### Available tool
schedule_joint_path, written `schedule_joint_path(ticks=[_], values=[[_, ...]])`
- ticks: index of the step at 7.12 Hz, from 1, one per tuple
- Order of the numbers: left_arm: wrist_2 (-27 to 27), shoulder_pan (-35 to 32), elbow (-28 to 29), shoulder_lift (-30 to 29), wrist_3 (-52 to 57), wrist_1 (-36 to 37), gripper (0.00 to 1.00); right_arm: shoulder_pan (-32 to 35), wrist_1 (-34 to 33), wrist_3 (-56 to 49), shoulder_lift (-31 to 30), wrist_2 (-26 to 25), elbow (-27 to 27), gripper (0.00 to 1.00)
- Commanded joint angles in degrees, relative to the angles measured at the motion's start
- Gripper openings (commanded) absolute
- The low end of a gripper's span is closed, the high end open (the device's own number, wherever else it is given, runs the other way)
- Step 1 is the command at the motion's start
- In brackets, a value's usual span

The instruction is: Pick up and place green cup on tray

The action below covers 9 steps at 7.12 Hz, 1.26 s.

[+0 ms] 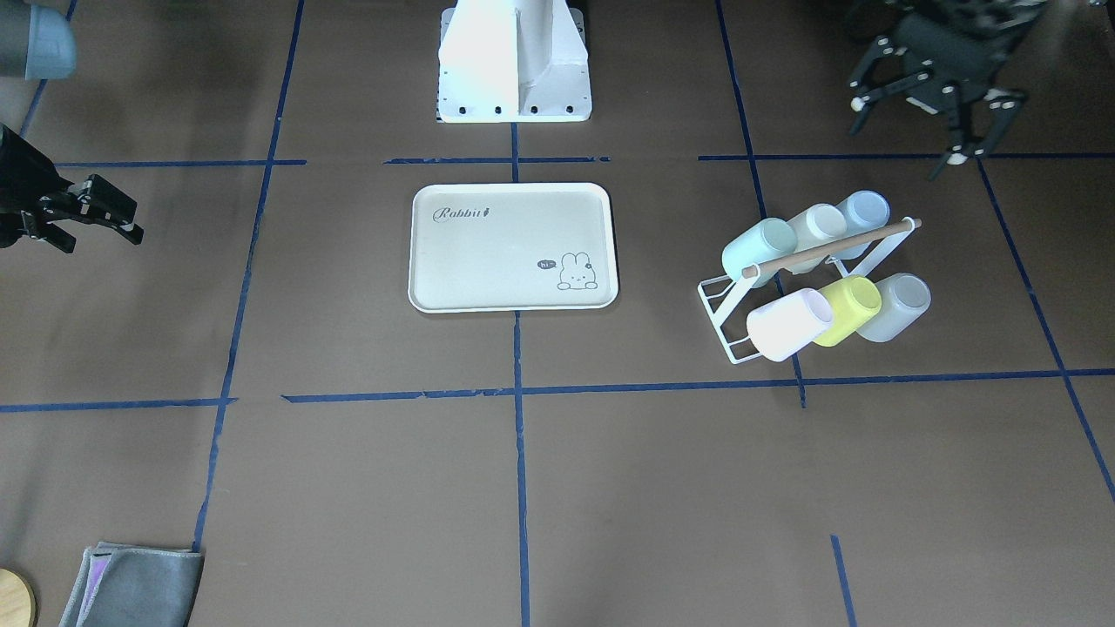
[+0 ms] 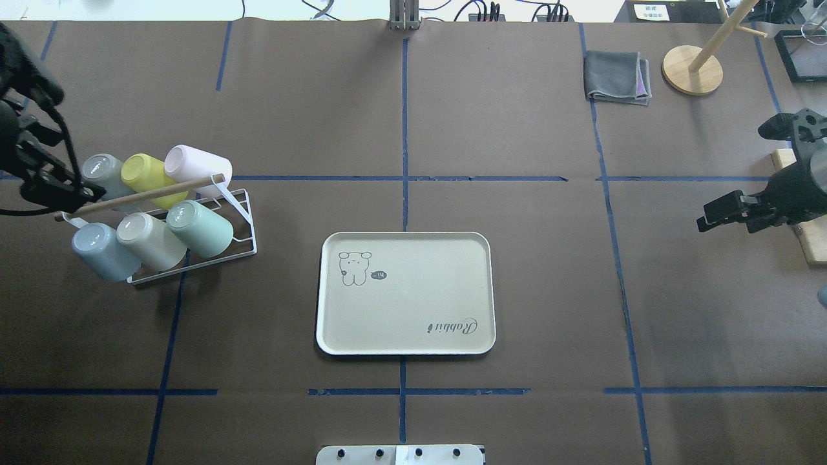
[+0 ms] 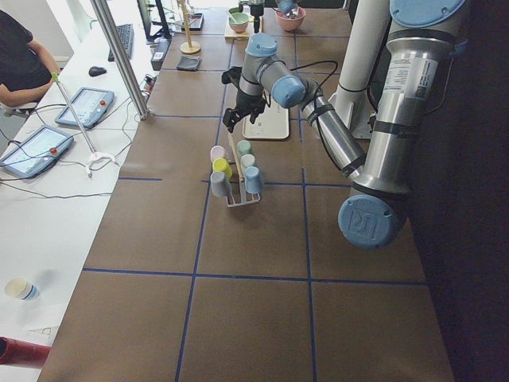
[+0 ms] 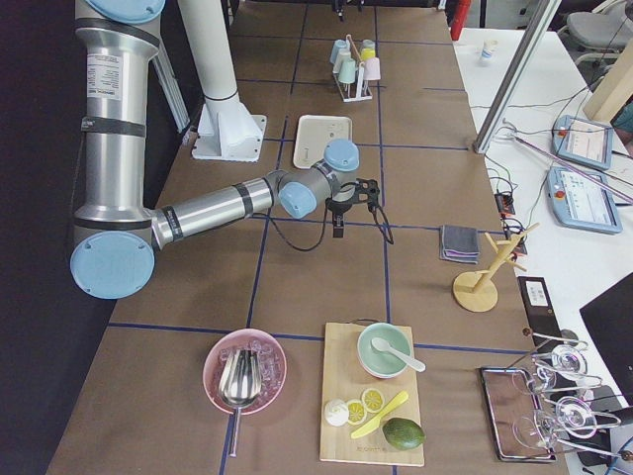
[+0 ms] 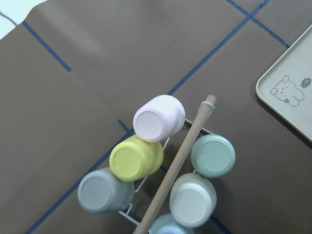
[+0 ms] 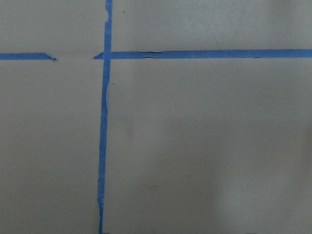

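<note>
**Item:** green cup [image 2: 200, 229]. Sits inverted and tilted on the white wire rack [image 2: 251, 242], at the end of its row nearest the tray [image 2: 406, 303]. The cream cup [image 2: 152, 240] is just beside it, and the wooden bar [image 2: 142, 197] crosses close above.

**Left gripper** [image 1: 910, 131]: fingers spread, holding nothing, above and behind the rack.

**Right gripper** [image 1: 97, 216]: fingers look parted, empty, well away over bare bench.

**Step in hand (judged):** approach, with the cup not yet touched.

**Handling notes:**
- Come down on the tray side of the bar.
- Close across the cup's wall near its base.
- Keep the inner finger off the cream cup.
- Draw the cup off along its own tilt (a straight-up pull may snag the rack).
</note>
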Motion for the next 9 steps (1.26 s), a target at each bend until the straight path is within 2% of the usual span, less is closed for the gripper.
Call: schedule_joint_path(ticks=[1, 2, 3, 4, 5, 6, 7, 8, 9], values=[[16.5, 13.6, 0.3, -11.4, 0.1, 15.8, 1.0, 1.2, -0.1, -2.7, -0.8, 0.0, -0.8, 0.94], [24.0, 18.6, 0.4, -15.4, 0.0, 22.0, 1.0, 1.4, 0.1, -3.2, -1.5, 0.0, -0.8, 0.94], [33.6, 25.2, 0.7, -15.4, 0.4, 22.9, 1.0, 1.4, 0.2, -3.2, -1.9, 0.0, -0.8, 0.94], [39.7, 29.2, 1.8, -15.4, 6.7, 23.7, 1.0, 1.5, 0.5, -3.2, -2.6, 0.0, -0.8, 0.94], [42.6, 29.8, 3.2, -15.6, 11.7, 24.9, 1.0, 1.7, 0.5, -3.3, -2.7, 0.0, -0.8, 0.94], [45.0, 30.0, 7.6, -17.5, 12.4, 24.6, 1.0, 1.7, 0.7, -3.3, -3.2, 0.0, -0.7, 0.94], [45.4, 30.2, 13.3, -20.6, 13.6, 24.7, 1.0, 1.7, 0.7, -3.3, -3.2, 0.0, -0.7, 0.94], [46.1, 30.3, 15.7, -20.5, 15.4, 25.0, 1.0, 1.8, 0.7, -3.3, -3.2, 0.0, -0.7, 0.94], [53.6, 32.3, 16.5, -19.9, 20.9, 27.0, 1.0, 2.0, 0.6, -3.3, -3.2, 0.0, -0.7, 0.94]])
